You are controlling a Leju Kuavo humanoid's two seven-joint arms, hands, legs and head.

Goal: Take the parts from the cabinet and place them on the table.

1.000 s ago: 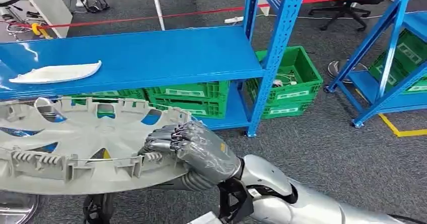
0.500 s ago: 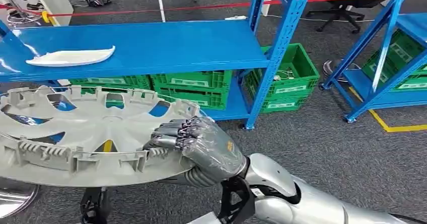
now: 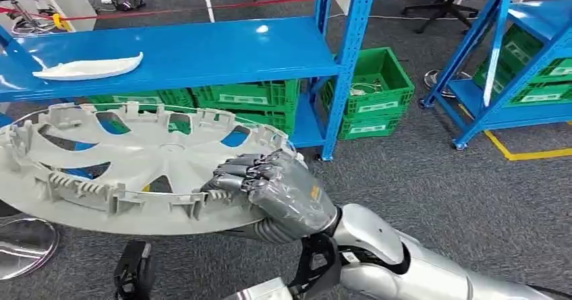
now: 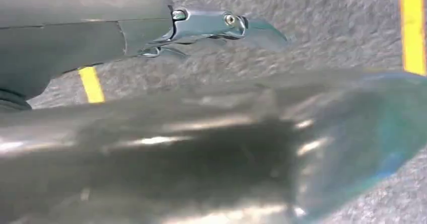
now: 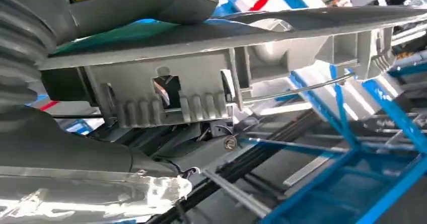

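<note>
A large grey wheel cover (image 3: 135, 165) with its ribbed inner face up is held out in front of me, below the blue shelf. My right hand (image 3: 280, 189) grips its right rim, fingers curled over the edge. In the right wrist view the thumb (image 5: 141, 2) lies against the cover's smooth outer side. In the left wrist view my left hand (image 4: 75, 32) lies close to a blurred grey surface (image 4: 201, 148); whether it grips anything is unclear. A long white part (image 3: 88, 67) lies on the blue shelf (image 3: 222, 44).
Green crates (image 3: 249, 98) sit under the shelf, one more (image 3: 367, 91) beside its upright post. A second blue rack (image 3: 499, 57) stands at the right near a yellow floor line (image 3: 533, 153). A round metal base (image 3: 23, 246) is on the carpet at lower left.
The camera has shifted. The wheel cover, still in my right hand, has tipped so that more of its inner face shows.
</note>
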